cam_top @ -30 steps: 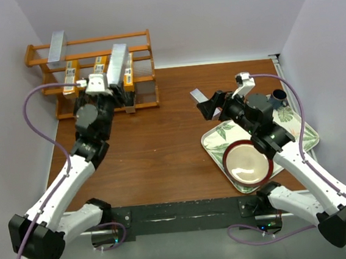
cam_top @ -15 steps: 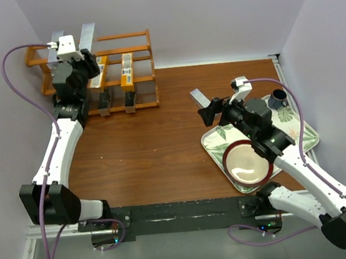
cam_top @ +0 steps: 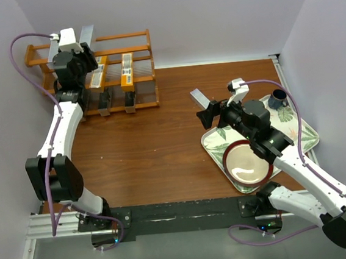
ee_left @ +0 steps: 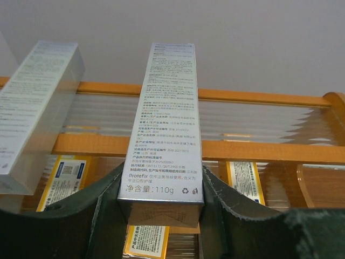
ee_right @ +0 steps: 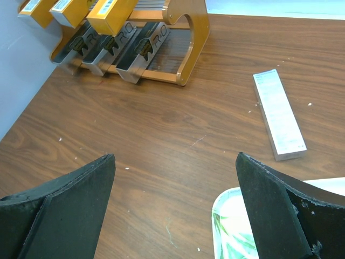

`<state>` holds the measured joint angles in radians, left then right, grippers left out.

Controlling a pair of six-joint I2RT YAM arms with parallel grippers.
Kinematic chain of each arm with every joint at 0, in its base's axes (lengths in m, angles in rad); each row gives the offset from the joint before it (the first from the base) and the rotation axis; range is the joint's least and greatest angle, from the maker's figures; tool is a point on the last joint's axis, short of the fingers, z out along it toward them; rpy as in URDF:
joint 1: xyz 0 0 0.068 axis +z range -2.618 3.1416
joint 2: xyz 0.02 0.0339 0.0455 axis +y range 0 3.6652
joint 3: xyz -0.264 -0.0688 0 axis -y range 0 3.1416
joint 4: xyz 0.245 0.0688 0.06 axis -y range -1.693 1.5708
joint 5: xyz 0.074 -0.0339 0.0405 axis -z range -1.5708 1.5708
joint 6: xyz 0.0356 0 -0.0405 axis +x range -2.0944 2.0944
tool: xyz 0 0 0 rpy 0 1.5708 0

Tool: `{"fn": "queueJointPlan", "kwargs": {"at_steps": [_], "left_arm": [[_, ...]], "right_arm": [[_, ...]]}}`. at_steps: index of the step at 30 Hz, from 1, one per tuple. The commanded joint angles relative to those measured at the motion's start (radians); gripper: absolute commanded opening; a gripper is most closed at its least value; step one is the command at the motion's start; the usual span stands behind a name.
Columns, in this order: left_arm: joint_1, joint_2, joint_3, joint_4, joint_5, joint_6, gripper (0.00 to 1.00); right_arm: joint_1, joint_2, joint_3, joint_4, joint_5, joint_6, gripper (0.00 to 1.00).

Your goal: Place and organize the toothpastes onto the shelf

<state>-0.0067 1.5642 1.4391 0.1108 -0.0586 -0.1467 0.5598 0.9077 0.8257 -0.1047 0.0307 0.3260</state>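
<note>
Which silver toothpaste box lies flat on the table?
The silver box beside the tray; the other two are up at the shelf, one in the left hand.

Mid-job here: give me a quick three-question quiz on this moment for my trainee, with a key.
1. True or false: the right gripper is closed on a box.
2. The carton in the left gripper is: A silver, B black, C orange.
3. Fill in: the loose silver carton lies flat on the ____.
Key: 1 false, it is open and empty; 2 A; 3 table.
</note>
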Motion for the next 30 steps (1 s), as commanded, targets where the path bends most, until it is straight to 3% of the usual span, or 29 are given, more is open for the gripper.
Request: {"fn": "queueJointPlan", "kwargs": {"at_steps": [1,17,30], "left_arm": [[0.007,0.025,0.056,0.131,0.0,0.001,0.17],[0.044,0.128,0.064,0.268,0.023,0.006,0.19],[0.045,0.126,0.035,0.248,0.049,0.058,0.33]], "right_arm": [[0.012,-0.012,-0.007,0.042,-0.021,-0.031,0.99],[0.017,-0.003,-0.005,0.046,-0.029,-0.042,0.99],[0.022,-0.003,-0.008,0.049,-0.029,-0.045,0.98]]}}
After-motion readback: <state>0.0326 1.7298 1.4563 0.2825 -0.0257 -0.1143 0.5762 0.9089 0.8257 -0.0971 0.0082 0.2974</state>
